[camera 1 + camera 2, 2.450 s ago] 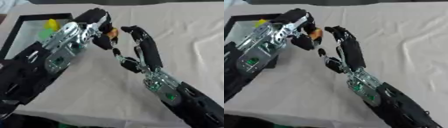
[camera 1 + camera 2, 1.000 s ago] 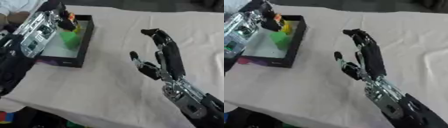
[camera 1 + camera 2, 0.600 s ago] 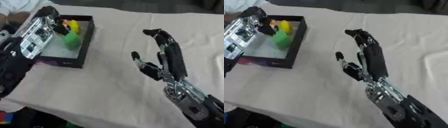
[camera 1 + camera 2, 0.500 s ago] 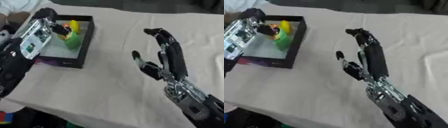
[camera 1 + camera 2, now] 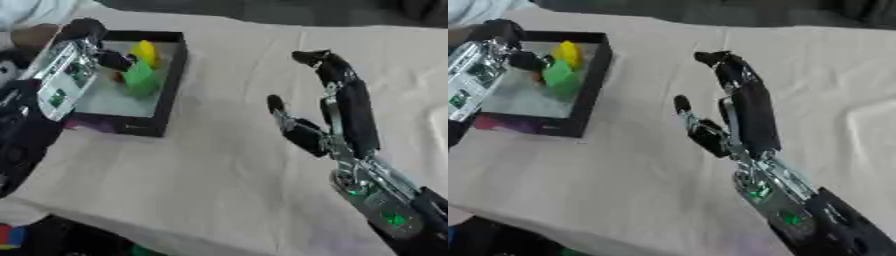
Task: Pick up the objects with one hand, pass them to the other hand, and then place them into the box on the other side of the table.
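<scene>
Right hand (image 5: 337,117) upright over the cloth-covered surface (image 5: 227,175), fingers curved and holding nothing, left hand (image 5: 98,56) over the black box (image 5: 171,85), fingers unclear, green object (image 5: 138,80) and yellow object (image 5: 144,51) inside beside it

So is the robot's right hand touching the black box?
Apart. In the left eye view the right hand hangs open over the cloth, with a wide strip of bare cloth between it and the black box.
</scene>
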